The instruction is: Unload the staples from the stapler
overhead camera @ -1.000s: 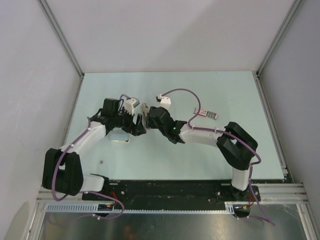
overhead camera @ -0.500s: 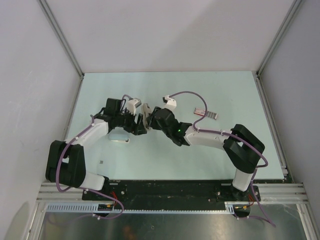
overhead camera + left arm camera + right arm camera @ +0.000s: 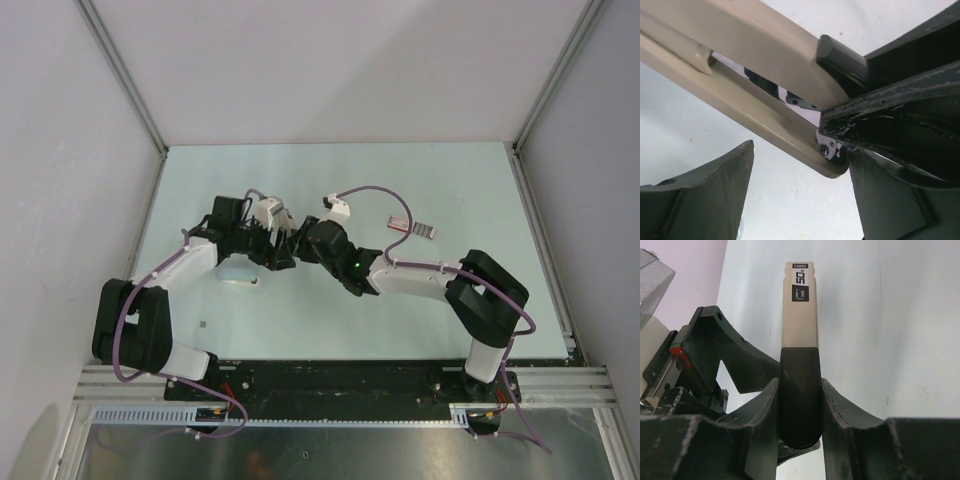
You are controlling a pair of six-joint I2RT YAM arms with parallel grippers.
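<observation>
Beige stapler point(image 3: 799, 315): we are clamping its black end in right gripper point(image 3: 800, 395); left gripper point(image 3: 800, 200), spread empty, must open it.

Above the pale table point(image 3: 350, 180), a beige-and-black desk stapler point(image 3: 799, 315) is held up by right gripper, between left gripper point(image 3: 277, 257) and right gripper point(image 3: 297, 243) — a flat pink-and-white box point(image 3: 412, 227) lies well to their right.

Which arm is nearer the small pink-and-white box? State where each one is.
Right. The right arm passes close beside the box, on its near side; the left arm is well to its left, past the stapler.
</observation>
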